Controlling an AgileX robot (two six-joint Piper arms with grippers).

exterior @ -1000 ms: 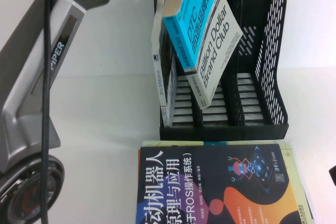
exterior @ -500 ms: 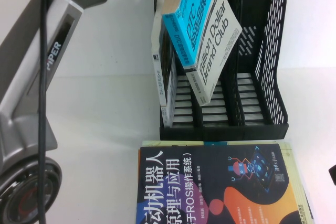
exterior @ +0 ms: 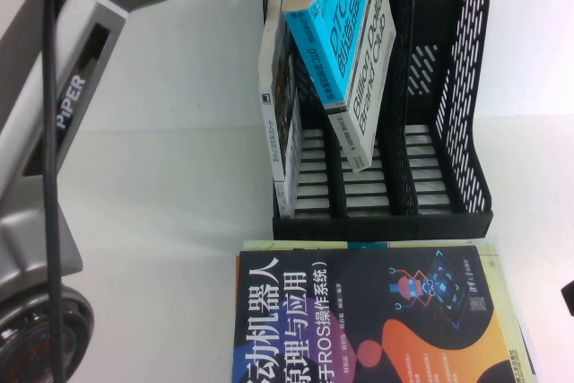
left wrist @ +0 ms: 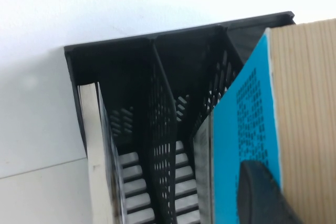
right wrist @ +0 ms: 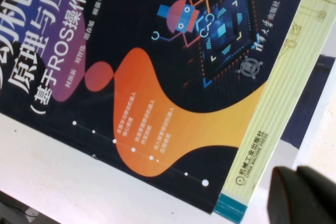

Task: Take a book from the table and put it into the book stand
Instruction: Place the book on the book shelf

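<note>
Book (left wrist: 247, 129) between left gripper (left wrist: 262, 198) fingers

Book (exterior: 345, 51), cyan-and-grey paperback: formerly tilted broadly, its cover turned up toward the high camera and its lower corner swung out to the right over the middle slot; now turned nearer to edge-on and more upright, cover lettering foreshortened, lower end raised a little between the dividers of the middle slot of the book stand (exterior: 448, 114). Top edge of the book now higher in the high view, reaching the frame's upper border. Left arm (exterior: 63, 123): link marked PIPER shifted leftward and downward in the high view, its base joint partly slid out at the lower left corner; left gripper (left wrist: 262, 195) carried along with the book, one dark finger on the cyan cover
</note>
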